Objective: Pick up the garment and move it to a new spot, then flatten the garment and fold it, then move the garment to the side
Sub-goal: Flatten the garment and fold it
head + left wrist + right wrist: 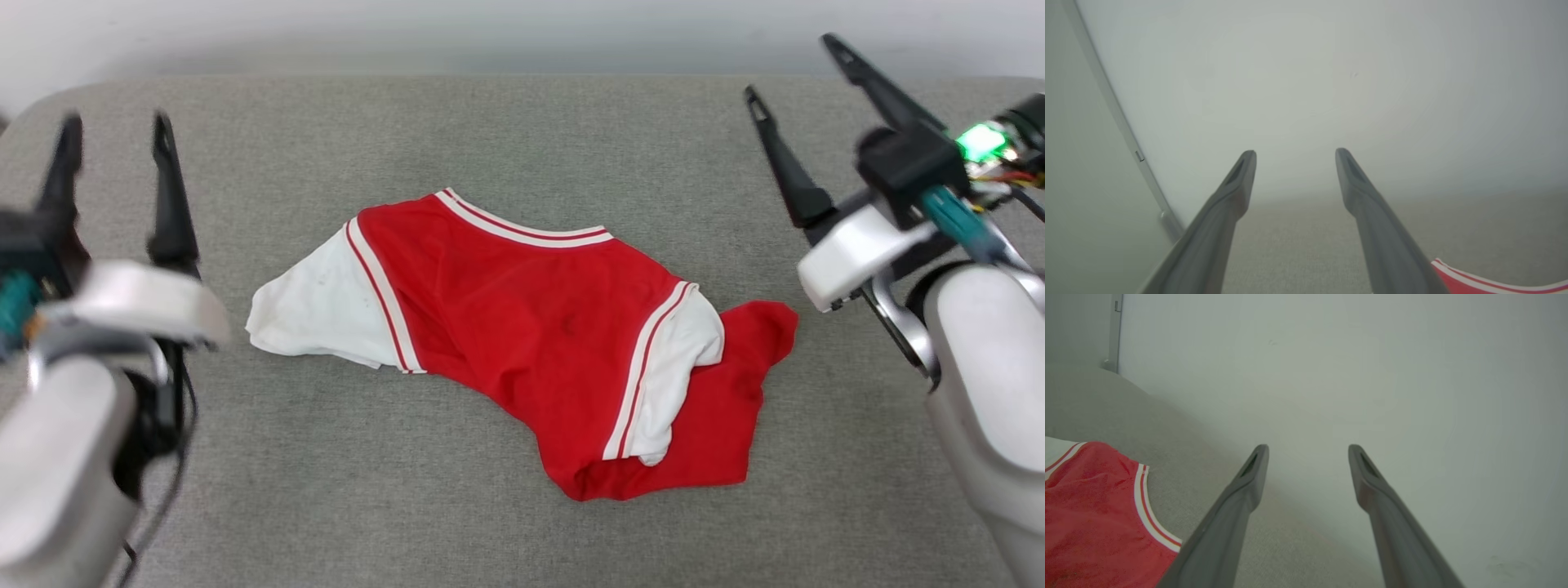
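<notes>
On grey surface [506, 147], centre: garment [522, 327] crumpled, plain red side up | left jaws spread | right jaws spread

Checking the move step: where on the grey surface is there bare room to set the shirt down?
Free: the far strip of surface between the shirt and the wall; the wide near strip below its hem; a patch between its white sleeve and the left claw. Tighter by the right claw. The shirt fills the middle.
</notes>
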